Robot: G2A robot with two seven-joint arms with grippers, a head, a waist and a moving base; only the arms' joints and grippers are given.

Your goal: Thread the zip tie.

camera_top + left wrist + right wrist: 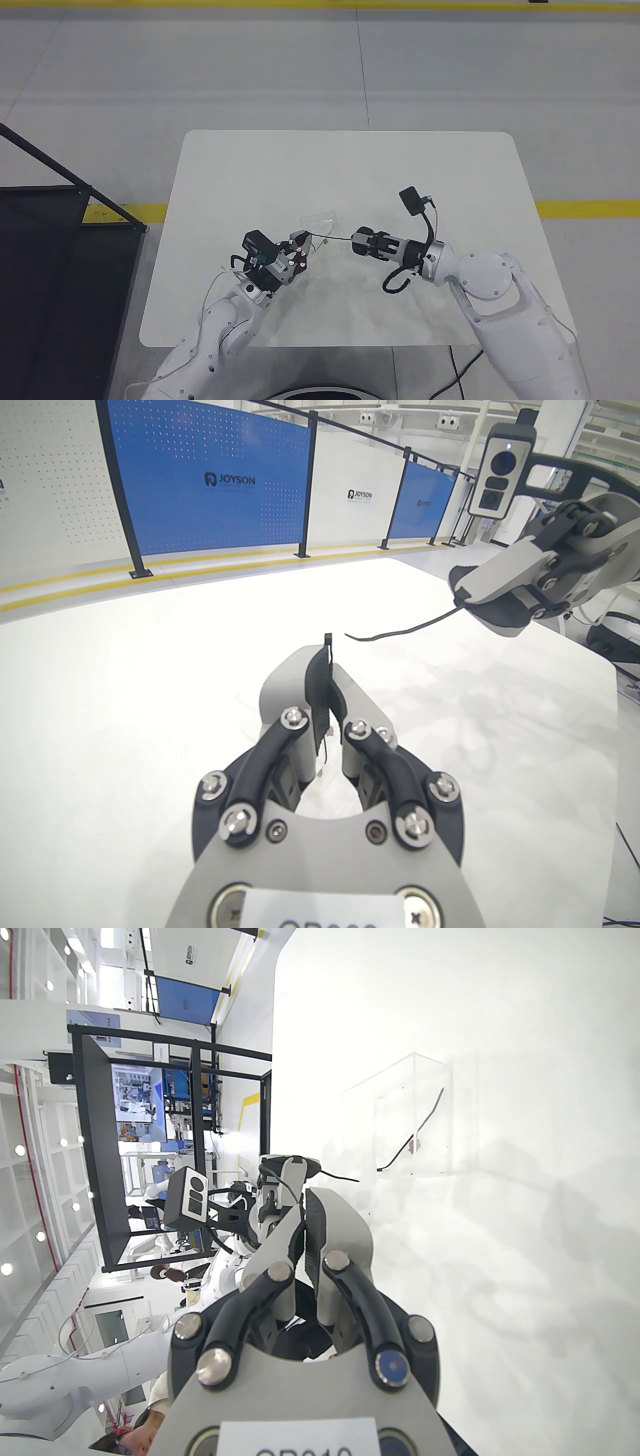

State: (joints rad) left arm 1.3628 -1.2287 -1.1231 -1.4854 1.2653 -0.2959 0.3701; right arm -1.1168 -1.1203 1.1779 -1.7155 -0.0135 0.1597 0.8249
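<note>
White table [420,180], grey floor [300,70] (yellow lines [590,208]), left end effector [327,657] and right end effector [459,599] both pinching zip tie [400,631]

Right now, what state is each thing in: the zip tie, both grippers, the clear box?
zip tie: not threaded, tail tip just short of the head.
left gripper: shut on the zip tie's head end.
right gripper: shut on the zip tie's tail.
clear box: upright on the table, a second tie leaning inside.
</note>
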